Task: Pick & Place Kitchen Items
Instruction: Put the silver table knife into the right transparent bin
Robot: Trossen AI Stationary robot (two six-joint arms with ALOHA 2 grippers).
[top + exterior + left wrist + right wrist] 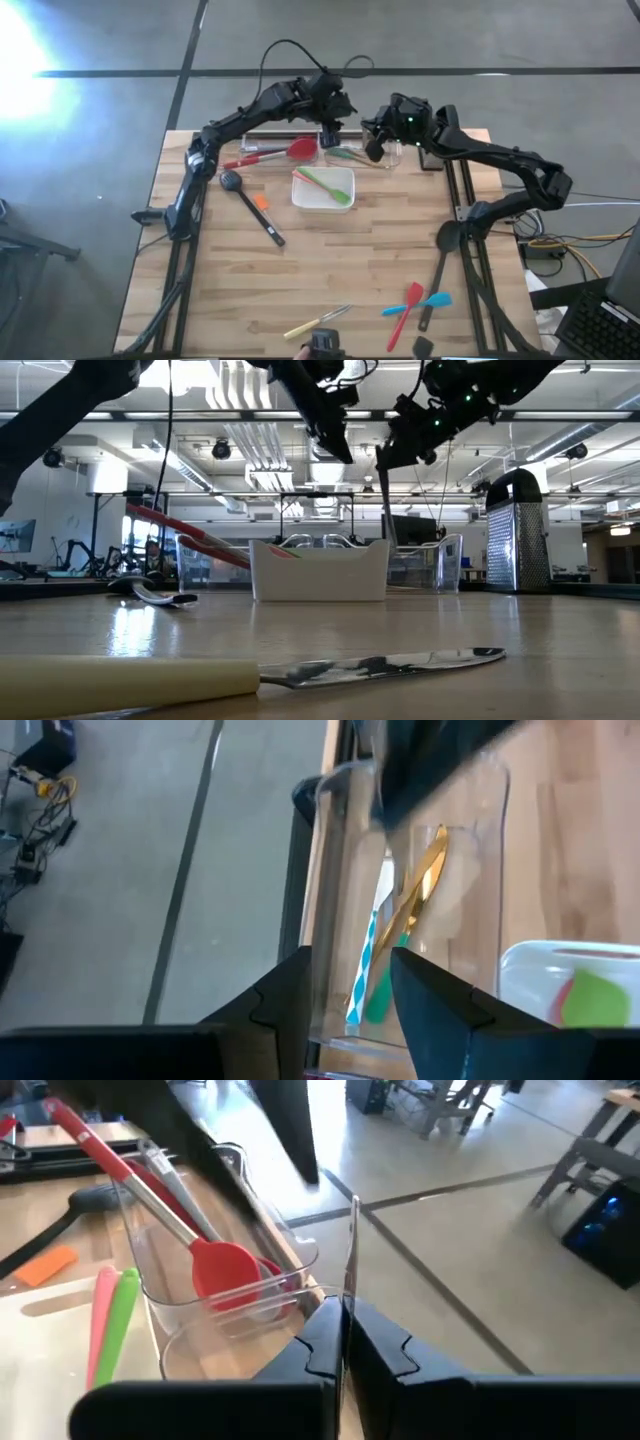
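- Left gripper (345,1005) above the far edge of the table, over a clear bin (470,840); jaws spread apart with a plain gap, nothing between the fingers (285,1000).
- Directly under that gap, inside the bin: a gold utensil (425,880) with a green handle, lying against a blue-and-white striped stick (365,960); both clear of the jaws.
- Right gripper (345,1345) just beside, also over the far edge; jaws pressed together on a thin metal utensil.
- Inside a second clear bin: red spoons (215,1265), handles slanting up over the rim; near the right jaws, not touching them.
- Between the two arms, nearer the table's middle: white dish (305,195) with a green spatula (325,184) and a pink one lying across it.
- Left of the dish: black ladle (250,205) flat on the wood, a small orange piece (261,201) beside its handle.
- Well apart from both grippers, toward the near right corner: black spoon (441,270), red spatula (405,315) and blue spatula (418,303) crossing each other.
- At the near edge: cream-handled knife (250,675), flat on the table, blade pointing right in the low view.
- Metal grater (515,530) upright at the right in the low view.
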